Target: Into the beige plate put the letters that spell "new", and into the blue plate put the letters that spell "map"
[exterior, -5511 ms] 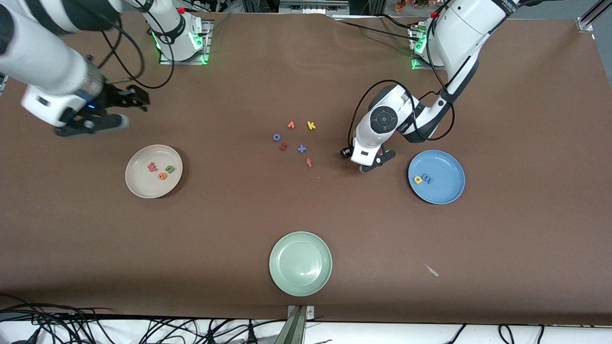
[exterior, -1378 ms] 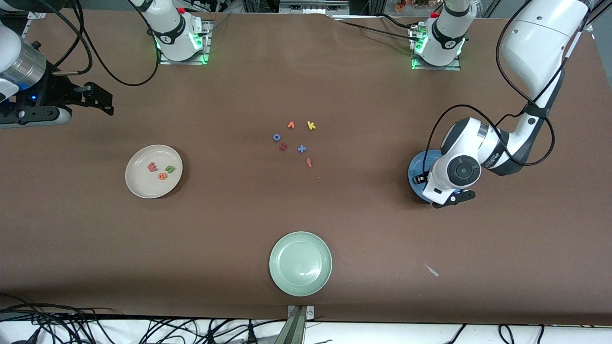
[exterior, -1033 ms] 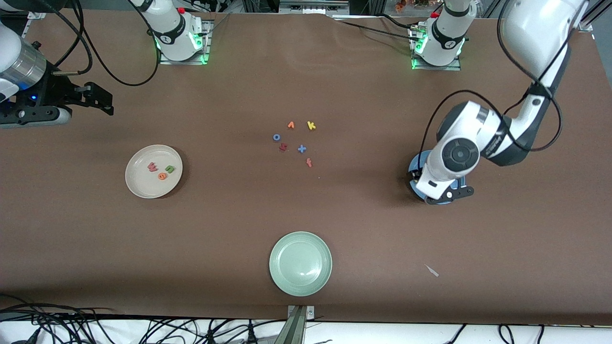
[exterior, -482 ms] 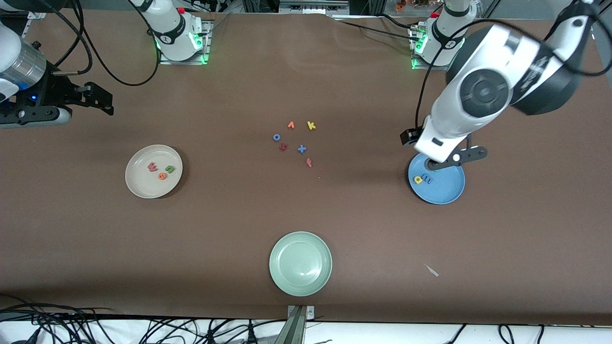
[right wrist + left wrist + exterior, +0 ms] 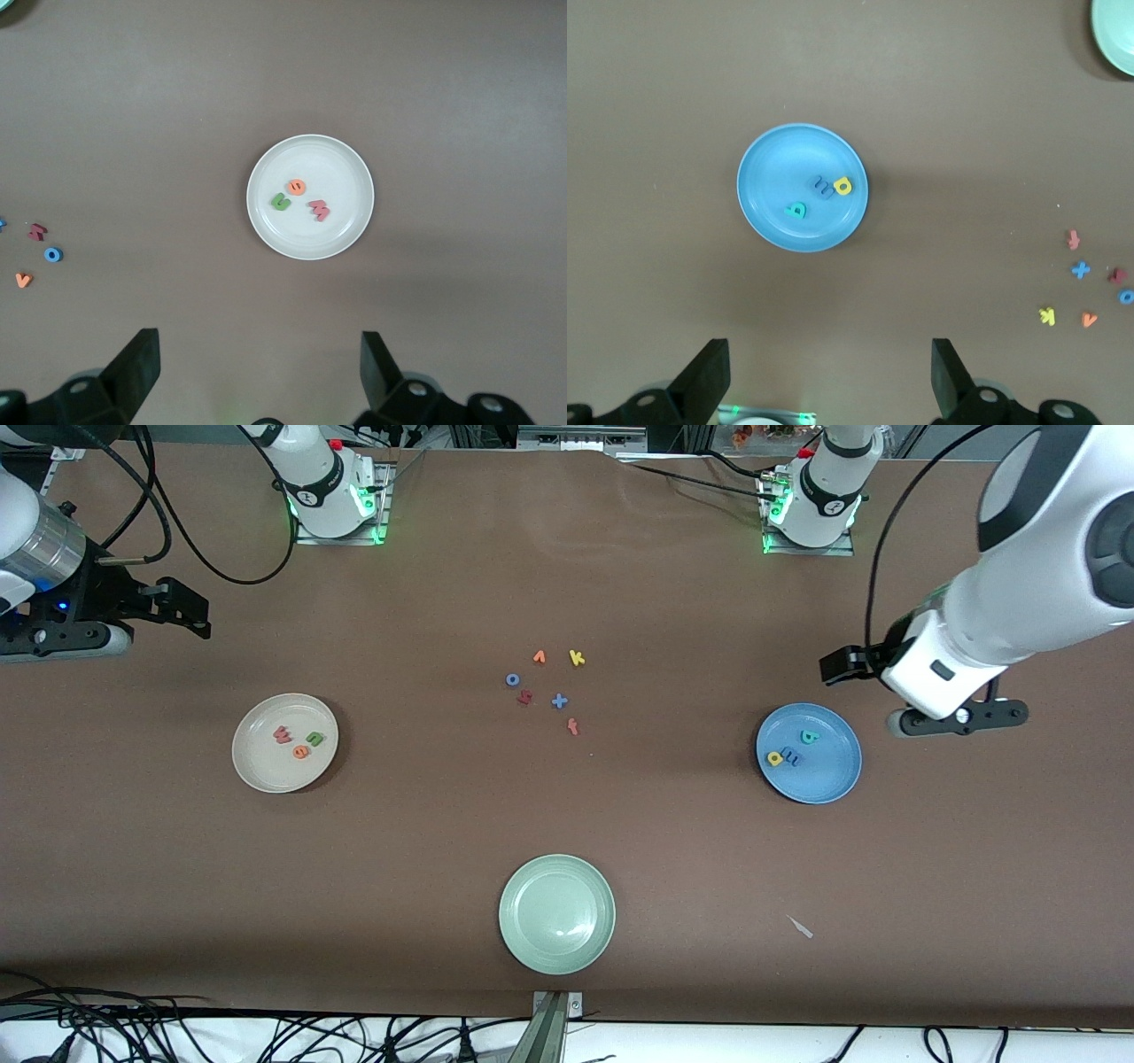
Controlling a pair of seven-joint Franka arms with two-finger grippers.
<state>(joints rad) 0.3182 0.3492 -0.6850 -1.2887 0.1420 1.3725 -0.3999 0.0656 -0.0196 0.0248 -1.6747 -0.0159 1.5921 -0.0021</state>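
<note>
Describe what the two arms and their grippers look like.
Both arms are glossy white with dark grey joint bands and loose black cables; their bases glow green. The left gripper has a white body with black fingers; the right gripper is black, below a silver wrist ring with a small blue light.

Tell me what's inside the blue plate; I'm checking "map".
The blue plate holds three letters: yellow a, light blue m and teal p. Nothing covers them; both grippers are clear.

Beige plate (image 5: 347,232) with green n (image 5: 281,202), orange e (image 5: 297,186), pinkish-red w (image 5: 319,210).
</note>
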